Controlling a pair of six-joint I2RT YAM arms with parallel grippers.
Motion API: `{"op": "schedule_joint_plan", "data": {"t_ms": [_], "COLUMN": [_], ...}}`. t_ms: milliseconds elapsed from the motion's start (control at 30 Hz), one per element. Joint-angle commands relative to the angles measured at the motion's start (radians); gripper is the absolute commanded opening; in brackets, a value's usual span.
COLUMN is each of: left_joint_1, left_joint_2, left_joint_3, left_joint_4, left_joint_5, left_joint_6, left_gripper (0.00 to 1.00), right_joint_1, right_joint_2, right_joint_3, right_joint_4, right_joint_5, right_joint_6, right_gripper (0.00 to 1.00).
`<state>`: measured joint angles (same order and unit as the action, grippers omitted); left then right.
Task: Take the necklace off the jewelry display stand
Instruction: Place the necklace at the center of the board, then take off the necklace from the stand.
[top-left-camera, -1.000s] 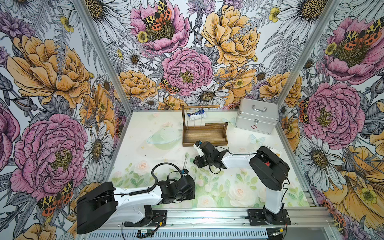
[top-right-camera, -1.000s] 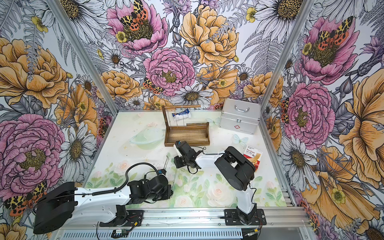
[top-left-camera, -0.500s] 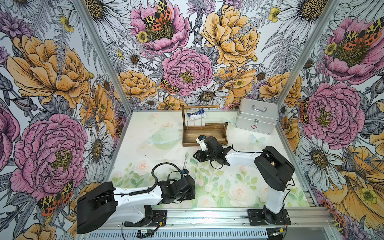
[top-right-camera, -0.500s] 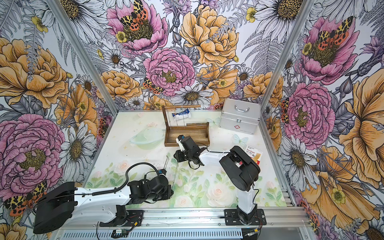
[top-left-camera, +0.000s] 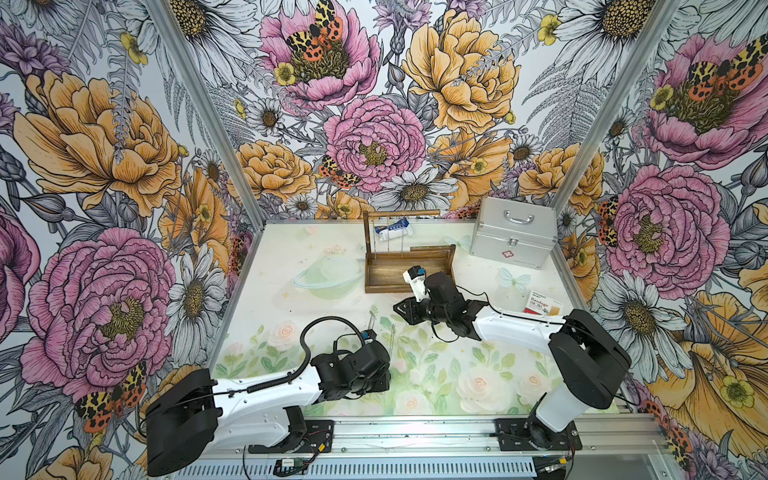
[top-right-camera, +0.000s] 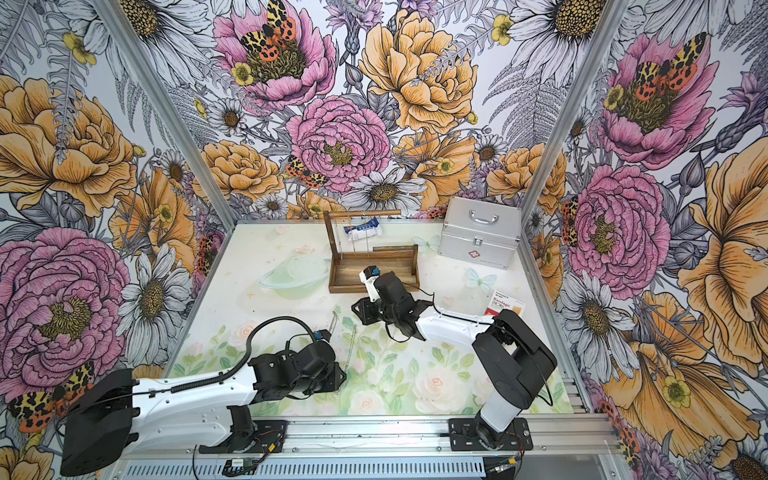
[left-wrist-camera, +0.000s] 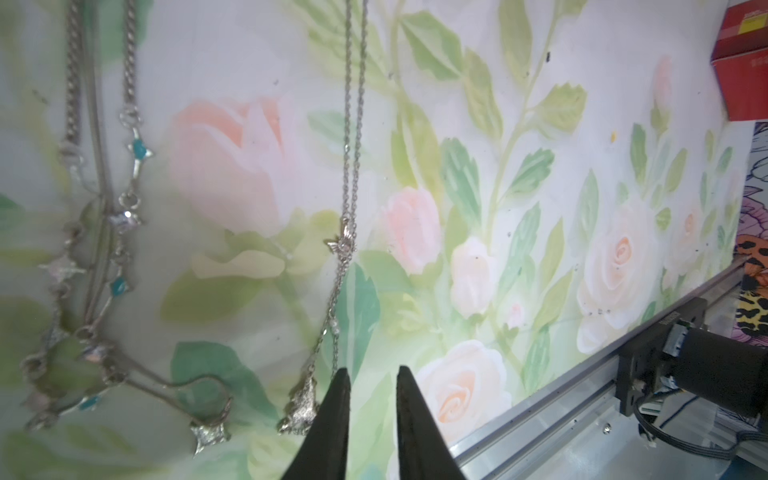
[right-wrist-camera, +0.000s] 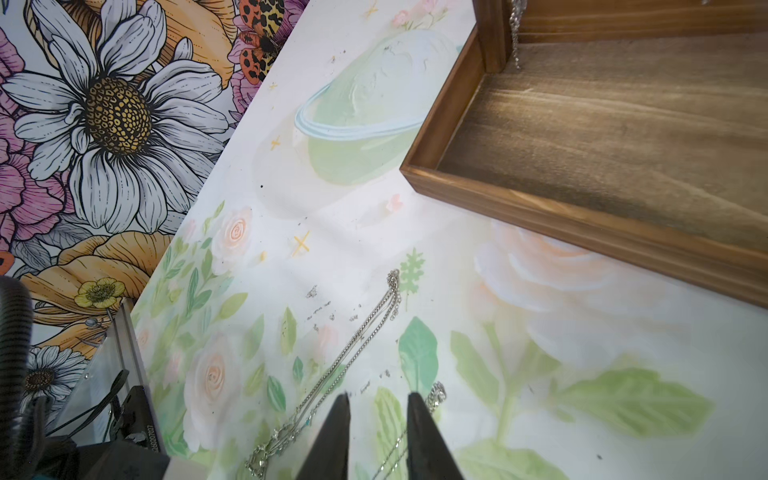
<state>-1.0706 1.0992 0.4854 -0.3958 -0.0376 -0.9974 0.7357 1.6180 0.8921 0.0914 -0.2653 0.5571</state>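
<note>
- Your jewelry stand (top-left-camera: 409, 268) stood upright at the back middle of the table (top-left-camera: 291, 257), left of the silver case (top-left-camera: 513, 237) and apart from it.
- Thin chains hung from its top rod (top-left-camera: 401, 214). One hanging chain (right-wrist-camera: 515, 41) showed right beside the post in the right wrist view.
- Two necklaces lay flat on the table, off the stand and in front of it, between your arms. They were a charm necklace (top-left-camera: 371, 320) with turquoise bits and a thin necklace (top-left-camera: 392, 340) just right of it.
- Your left gripper (left-wrist-camera: 372, 376) had its jaws a narrow gap apart with nothing between them. The pendant end of the thin necklace (left-wrist-camera: 351, 166) lay just beside one fingertip (left-wrist-camera: 340, 399). I could not tell whether they touched.
- Your right gripper (right-wrist-camera: 379, 401) also had its jaws slightly spread and empty, above the table near the tray's front left corner. The thin necklace passed behind one fingertip and showed through the gap between the two.
- A bandage box (top-left-camera: 542, 307) lay near the right wall.
</note>
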Motion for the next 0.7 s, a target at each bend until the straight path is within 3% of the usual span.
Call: {"op": "schedule_joint_plan", "data": {"t_ms": [0,200,333,667], "left_joint_1": [0.012,0.025,0.083,0.304], "left_joint_2": [-0.018,-0.058,-0.116,-0.159], "left_joint_3": [0.046,0.088,0.1,0.168], "left_joint_4": [-0.023,-0.024,-0.035,-0.04], "left_joint_5": [-0.008,-0.017,-0.015,-0.046], "left_joint_6": [0.055,0.097,0.144,0.319], "left_gripper": [0.25,0.3,0.38,0.76], "right_joint_1": [-0.01,-0.023,-0.047,-0.263], "right_joint_2": [-0.046,-0.145,-0.243,-0.41], "right_joint_3": [-0.029,-0.093,-0.146,-0.304], "right_joint_4": [0.013,0.044,0.087,0.334], "right_joint_5": [0.029,0.081,0.091,-0.126], "right_joint_6": [-0.006,0.01,0.013,0.028], "right_gripper": [0.26,0.26,0.26,0.29]}}
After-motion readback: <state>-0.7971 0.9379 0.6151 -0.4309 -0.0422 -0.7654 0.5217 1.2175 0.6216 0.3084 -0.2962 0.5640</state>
